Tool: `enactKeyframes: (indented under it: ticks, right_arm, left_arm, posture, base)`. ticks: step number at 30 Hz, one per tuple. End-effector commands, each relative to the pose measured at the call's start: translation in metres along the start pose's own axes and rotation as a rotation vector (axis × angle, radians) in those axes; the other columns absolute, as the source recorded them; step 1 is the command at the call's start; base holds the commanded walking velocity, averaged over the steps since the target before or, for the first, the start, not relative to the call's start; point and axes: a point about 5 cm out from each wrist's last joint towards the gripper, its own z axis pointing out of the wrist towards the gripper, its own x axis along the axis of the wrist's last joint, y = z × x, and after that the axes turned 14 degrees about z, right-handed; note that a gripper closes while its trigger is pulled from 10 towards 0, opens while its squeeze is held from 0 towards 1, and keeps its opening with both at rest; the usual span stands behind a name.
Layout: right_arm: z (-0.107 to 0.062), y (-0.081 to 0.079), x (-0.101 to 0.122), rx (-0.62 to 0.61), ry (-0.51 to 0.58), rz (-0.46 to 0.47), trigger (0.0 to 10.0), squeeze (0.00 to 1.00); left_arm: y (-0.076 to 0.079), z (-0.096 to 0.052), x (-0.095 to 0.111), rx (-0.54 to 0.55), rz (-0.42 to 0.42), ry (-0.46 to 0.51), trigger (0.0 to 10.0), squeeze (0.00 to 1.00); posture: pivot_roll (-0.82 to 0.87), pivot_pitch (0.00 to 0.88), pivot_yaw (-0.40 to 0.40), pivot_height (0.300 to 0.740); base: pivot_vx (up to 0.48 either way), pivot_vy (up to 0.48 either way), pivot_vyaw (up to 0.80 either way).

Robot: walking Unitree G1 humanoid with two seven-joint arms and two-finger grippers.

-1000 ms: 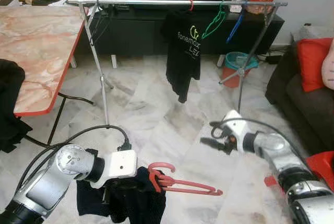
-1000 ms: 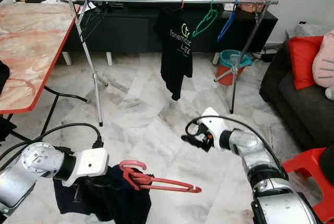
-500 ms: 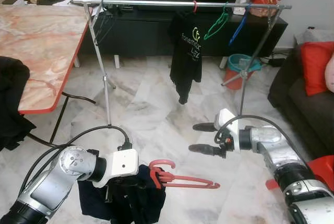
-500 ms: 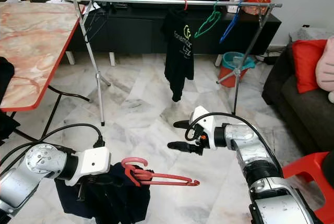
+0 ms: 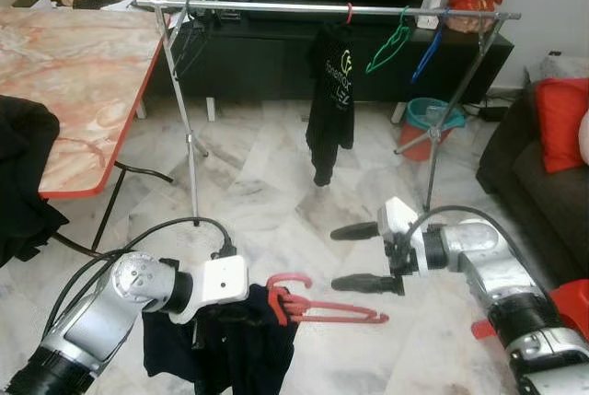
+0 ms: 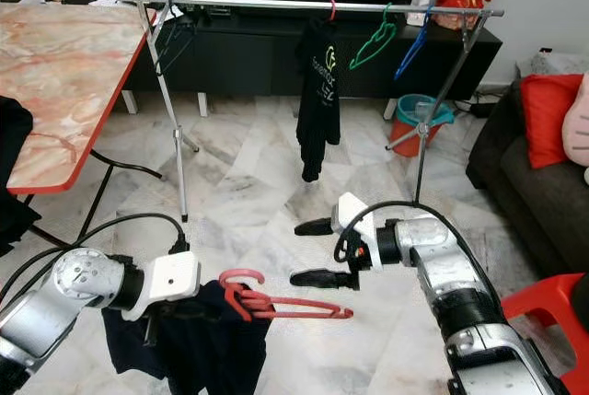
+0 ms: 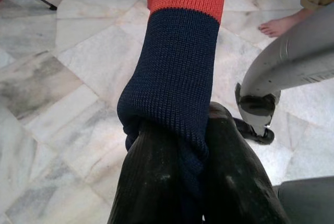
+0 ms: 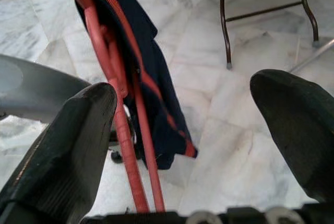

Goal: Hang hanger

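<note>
Right gripper (image 5: 361, 256): fingers spread wide, holding nothing, touching nothing; it points toward the robot's left, level with the hanger
Left gripper (image 7: 180, 179): clamped on a fold of the dark knit garment (image 5: 225, 340), which droops below it; the hanger rides in that garment
Hanger (image 5: 322, 307): red, hook (image 5: 287, 282) next to the left gripper, long axis lying roughly level and running toward the robot's right, its free end (image 5: 379, 319) just below the lower right finger
Key relation: the hanger's free end lies just beside the open right gripper; in the right wrist view its red bars (image 8: 130, 156) pass close to one finger, in the gap between the two
Nearer arm: the right, for a grip on the hanger itself
Clothes rail (image 5: 331, 10): well ahead across the marble floor (image 5: 267, 192), already carrying a black T-shirt (image 5: 333, 91) and a green hanger (image 5: 390, 43)
Judgement: hanging not yet begun; the hanger is far from the rail
</note>
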Motion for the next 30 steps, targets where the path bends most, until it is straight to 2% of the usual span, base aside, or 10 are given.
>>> enactKeyframes:
  ticks: [1, 9, 30]
  right_arm:
    - [-0.004, -0.001, 0.003, 0.000, -0.021, -0.018, 10.0, 0.00]
    - [0.006, -0.009, 0.005, 0.043, -0.011, -0.024, 10.0, 0.00]
    - [0.011, -0.018, 0.005, 0.119, -0.063, -0.022, 10.0, 0.00]
  left_arm:
    - [-0.007, -0.001, 0.006, 0.015, 0.034, 0.004, 10.0, 0.00]
    - [-0.010, -0.001, 0.008, 0.013, 0.033, 0.019, 10.0, 0.00]
    - [-0.018, -0.003, 0.011, 0.016, 0.052, 0.015, 10.0, 0.00]
  posture:
    - [0.14, 0.000, -0.120, 0.736]
    - [0.13, 0.000, -0.106, 0.736]
    - [0.15, 0.009, -0.115, 0.736]
  base:
    - [0.000, 0.000, 0.00]
    - [0.000, 0.000, 0.00]
    - [0.000, 0.000, 0.00]
